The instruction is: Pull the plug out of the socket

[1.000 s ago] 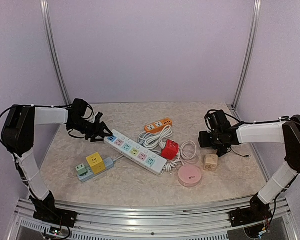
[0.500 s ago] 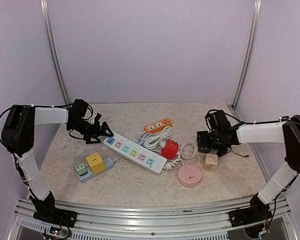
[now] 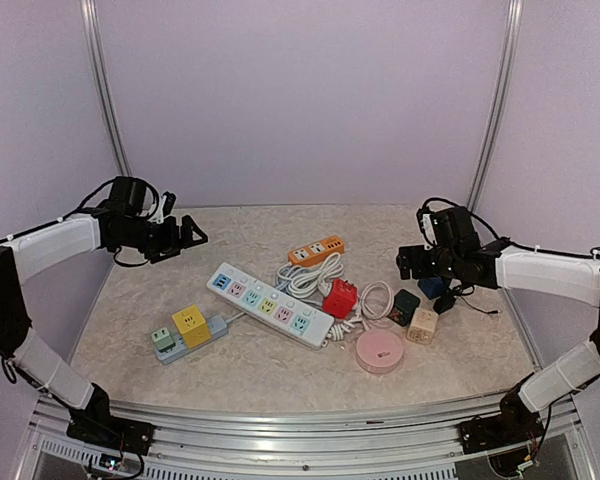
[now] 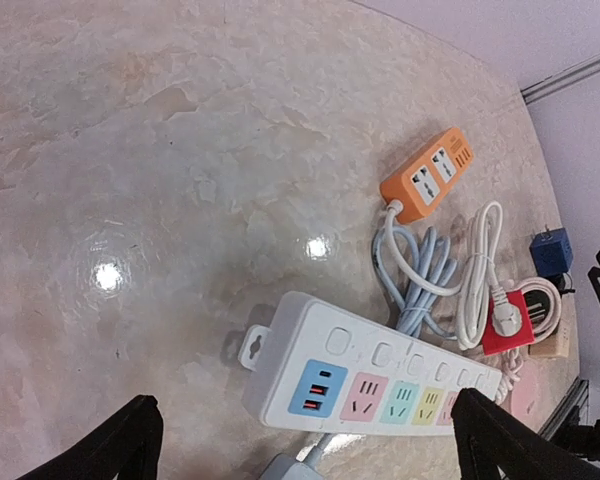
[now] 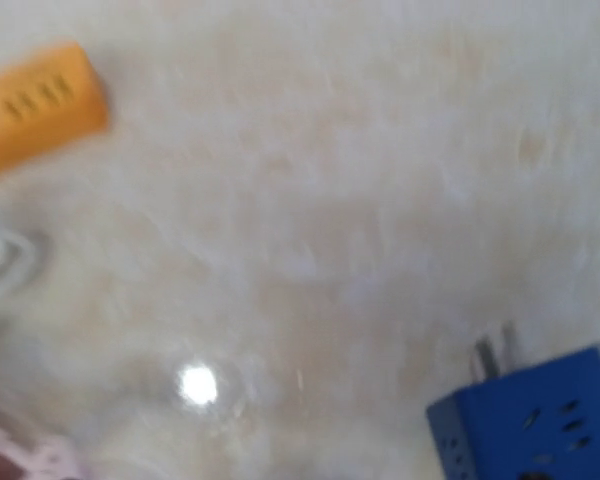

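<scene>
Judging from how things lie, the pull itself looks done. The blue plug [image 5: 535, 425] lies loose on the table [image 3: 250, 225] toward the right side with its two metal prongs bare and seated in nothing. In the top view it rests near a dark block [image 3: 407, 305] and a beige cube [image 3: 422, 325], and it appears joined to neither. The right arm [image 3: 545, 272] reaches in over that spot. Its wrist view is blurred and shows no fingers, but the right jaws are apart; nothing seems to be held in them. The left arm [image 3: 65, 240] is raised over the far left of the table, well apart from the plug. The left jaws are spread wide and empty, with both fingertips [image 4: 130, 445] at the bottom corners of the wrist view. Between them lies the white power strip [image 4: 380, 385], and an orange strip [image 4: 427, 175] sits beyond it. The step in hand reads as letting go and backing away after the separation. The next move probably calls for lifting the right arm straight up and clear. It should not nudge the loose plug or the red cube [image 3: 340, 297], and it should not catch the white cords [image 3: 305, 275] coiled just beside them. A look should also confirm that the prongs are truly free.
</scene>
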`<action>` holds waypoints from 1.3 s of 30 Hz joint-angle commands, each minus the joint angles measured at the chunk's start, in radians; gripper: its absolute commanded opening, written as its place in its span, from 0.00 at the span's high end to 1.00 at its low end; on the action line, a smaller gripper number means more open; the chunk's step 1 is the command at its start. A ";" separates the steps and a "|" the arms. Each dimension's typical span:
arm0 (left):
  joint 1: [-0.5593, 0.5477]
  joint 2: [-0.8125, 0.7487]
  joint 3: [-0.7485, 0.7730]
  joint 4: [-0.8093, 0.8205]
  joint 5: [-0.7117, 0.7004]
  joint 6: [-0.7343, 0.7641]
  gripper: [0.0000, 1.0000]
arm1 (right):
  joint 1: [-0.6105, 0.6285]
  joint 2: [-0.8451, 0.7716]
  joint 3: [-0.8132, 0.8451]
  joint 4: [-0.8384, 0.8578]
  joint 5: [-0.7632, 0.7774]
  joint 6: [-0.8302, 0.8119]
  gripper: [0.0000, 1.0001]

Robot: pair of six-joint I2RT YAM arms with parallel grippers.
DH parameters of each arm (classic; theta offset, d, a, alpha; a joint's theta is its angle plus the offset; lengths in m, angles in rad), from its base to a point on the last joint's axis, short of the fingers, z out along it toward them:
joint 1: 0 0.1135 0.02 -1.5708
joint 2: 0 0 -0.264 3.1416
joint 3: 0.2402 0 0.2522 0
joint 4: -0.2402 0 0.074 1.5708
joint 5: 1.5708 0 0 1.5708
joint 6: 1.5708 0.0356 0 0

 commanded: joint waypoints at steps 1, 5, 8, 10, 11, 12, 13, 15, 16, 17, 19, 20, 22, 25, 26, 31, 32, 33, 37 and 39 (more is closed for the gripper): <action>0.000 -0.141 -0.103 -0.003 -0.023 -0.112 0.01 | 0.039 -0.103 0.020 -0.011 -0.025 -0.085 0.07; -0.021 -0.296 -0.277 0.005 -0.026 -0.213 0.01 | 0.073 -0.121 0.040 -0.012 -0.023 -0.104 0.06; -0.039 -0.375 -0.379 -0.011 0.013 -0.278 0.01 | 0.095 -0.110 0.042 0.005 -0.019 -0.102 0.07; -0.065 -0.416 -0.441 0.008 0.032 -0.308 0.01 | 0.108 -0.098 0.041 0.018 -0.021 -0.101 0.07; -0.075 -0.431 -0.465 0.019 0.033 -0.318 0.01 | 0.115 -0.093 0.040 0.023 -0.021 -0.101 0.07; -0.080 -0.448 -0.483 0.025 0.034 -0.322 0.01 | 0.120 -0.086 0.041 0.026 -0.020 -0.103 0.07; -0.081 -0.458 -0.498 0.026 0.036 -0.324 0.01 | 0.126 -0.080 0.043 0.027 -0.018 -0.105 0.07; -0.084 -0.472 -0.505 0.019 0.030 -0.320 0.01 | 0.137 -0.072 0.046 0.021 -0.011 -0.111 0.07; -0.085 -0.473 -0.505 0.016 0.026 -0.314 0.01 | 0.142 -0.069 0.048 0.017 -0.006 -0.111 0.07; -0.085 -0.467 -0.504 0.012 0.022 -0.307 0.01 | 0.146 -0.069 0.051 0.013 0.000 -0.111 0.07; -0.088 -0.451 -0.495 0.007 0.015 -0.292 0.01 | 0.148 -0.075 0.053 0.008 0.005 -0.112 0.08; -0.091 -0.439 -0.488 0.006 0.018 -0.283 0.01 | 0.150 -0.078 0.053 0.007 0.005 -0.111 0.07; -0.105 -0.406 -0.468 0.005 0.025 -0.267 0.01 | 0.150 -0.087 0.053 0.006 0.008 -0.116 0.08; -0.142 -0.363 -0.431 -0.012 0.034 -0.252 0.01 | 0.150 -0.094 0.055 -0.002 0.017 -0.118 0.08; -0.155 -0.351 -0.420 -0.018 0.034 -0.255 0.01 | 0.150 -0.096 0.053 -0.006 0.021 -0.118 0.07; -0.214 -0.338 -0.382 -0.031 0.039 -0.290 0.01 | 0.150 -0.100 0.052 -0.024 0.037 -0.119 0.08; -0.228 -0.338 -0.376 -0.030 0.048 -0.300 0.01 | 0.150 -0.103 0.050 -0.024 0.038 -0.120 0.08; -0.241 -0.336 -0.372 -0.028 0.055 -0.309 0.01 | 0.150 -0.106 0.048 -0.024 0.038 -0.120 0.08; -0.312 -0.301 -0.352 -0.023 0.062 -0.341 0.01 | 0.153 -0.129 0.038 -0.004 0.014 -0.131 0.08; -0.339 -0.283 -0.341 -0.002 0.060 -0.357 0.01 | 0.169 -0.147 0.029 0.025 -0.013 -0.145 0.08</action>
